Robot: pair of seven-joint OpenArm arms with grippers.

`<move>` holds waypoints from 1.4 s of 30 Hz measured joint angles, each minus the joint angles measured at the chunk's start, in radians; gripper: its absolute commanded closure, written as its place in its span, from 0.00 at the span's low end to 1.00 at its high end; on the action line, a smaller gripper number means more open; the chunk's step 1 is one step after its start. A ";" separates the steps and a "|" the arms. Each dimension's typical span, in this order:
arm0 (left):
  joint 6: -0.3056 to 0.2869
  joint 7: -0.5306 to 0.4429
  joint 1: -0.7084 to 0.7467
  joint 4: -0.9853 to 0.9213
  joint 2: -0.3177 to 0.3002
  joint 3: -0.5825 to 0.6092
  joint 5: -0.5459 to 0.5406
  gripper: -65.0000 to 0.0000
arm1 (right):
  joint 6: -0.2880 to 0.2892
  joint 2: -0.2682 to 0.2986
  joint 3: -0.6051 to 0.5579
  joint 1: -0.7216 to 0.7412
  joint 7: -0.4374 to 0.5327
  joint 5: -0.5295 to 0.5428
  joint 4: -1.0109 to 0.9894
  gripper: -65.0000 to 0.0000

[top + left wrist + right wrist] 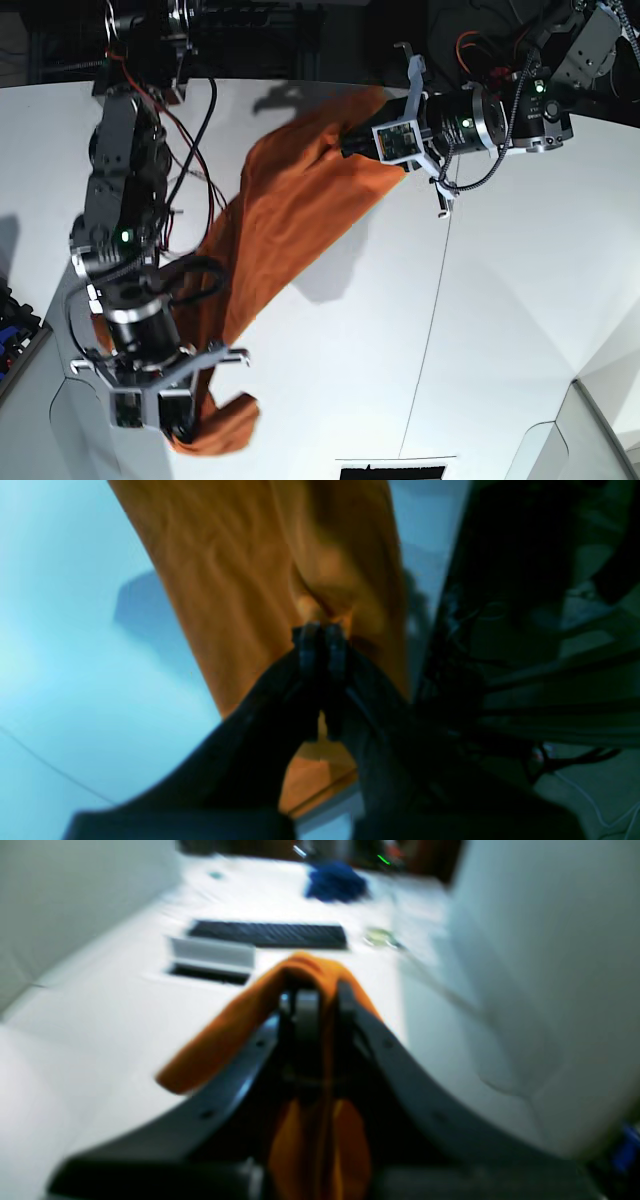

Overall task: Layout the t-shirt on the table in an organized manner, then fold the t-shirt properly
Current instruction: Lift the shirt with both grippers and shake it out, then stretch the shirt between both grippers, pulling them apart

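Note:
The bright orange t-shirt (290, 210) hangs stretched as a long band above the white table (520, 300), held between both arms. At the far end, my left gripper (352, 143) is shut on a bunched edge of the cloth; the left wrist view shows its fingertips (322, 632) pinching a fold of the t-shirt (240, 580). Near the front left, my right gripper (180, 428) is shut on the other end. In the right wrist view the orange cloth (225, 1040) drapes over and between its fingers (320, 990). A loose corner dangles below that gripper.
A thin dark seam (430, 310) crosses the table. A dark slot (390, 470) sits at the front edge. The right wrist view shows a black keyboard (267, 934), a white box (212, 955) and a blue bundle (335, 882) on another surface. Cables hang behind the left arm.

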 measured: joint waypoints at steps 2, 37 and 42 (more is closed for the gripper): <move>0.015 0.000 -0.019 -0.041 0.000 -0.020 -0.002 1.00 | 0.058 -0.018 0.000 0.074 0.040 -0.001 -0.129 1.00; 0.273 0.021 -0.393 -0.513 -0.089 -0.086 0.040 1.00 | -0.060 0.092 0.214 -0.079 0.029 0.052 -0.455 0.30; 0.273 0.027 -0.396 -0.513 -0.089 -0.086 0.041 1.00 | -0.055 0.092 0.214 -0.077 0.108 0.070 -0.596 0.30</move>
